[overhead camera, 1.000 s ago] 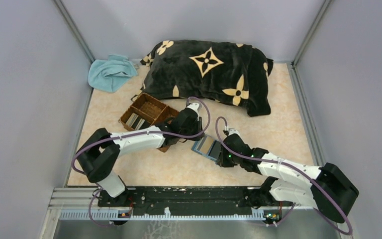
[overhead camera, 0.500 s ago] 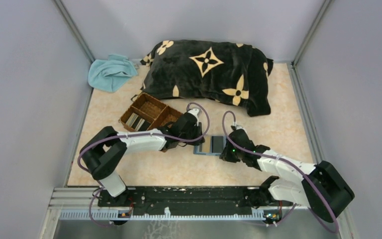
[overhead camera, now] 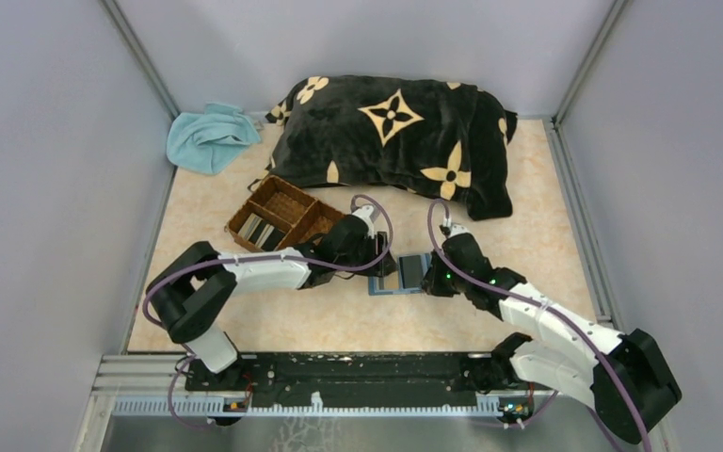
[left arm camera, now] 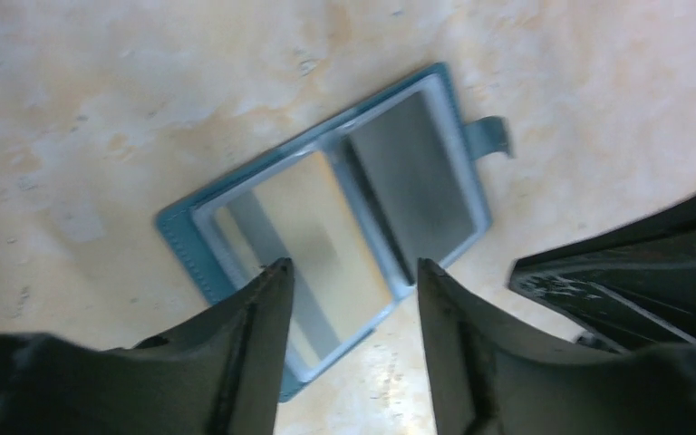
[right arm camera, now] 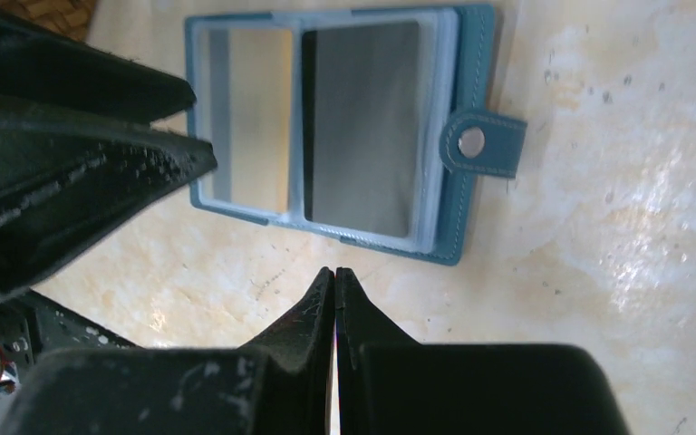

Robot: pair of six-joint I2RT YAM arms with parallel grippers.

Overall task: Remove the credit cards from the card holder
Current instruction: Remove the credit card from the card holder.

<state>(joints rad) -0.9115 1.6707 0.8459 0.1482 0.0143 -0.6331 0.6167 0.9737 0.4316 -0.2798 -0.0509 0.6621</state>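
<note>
Grey walls close in a beige marbled worktop; from above, a black pillow with tan flower shapes lies at the back, a teal cloth is crumpled in the far left corner, and a brown woven tray sits left of centre with loose cards in its near-left compartment. At mid-worktop the card holder lies flat and open, with credit cards in its pockets. The left gripper is at its left side and the right gripper at its right. From the left wrist, the card holder lies at a slant, its clasp tab pointing away. A pale card fills one pocket and a grey card the other. The left gripper has its fingers spread over the pale card's half, with nothing gripped. From the right wrist, the card holder lies just beyond the right gripper, whose fingers are pressed together on nothing, near the holder's close edge. The pale card, the grey card and the clasp tab all show clearly.
</note>
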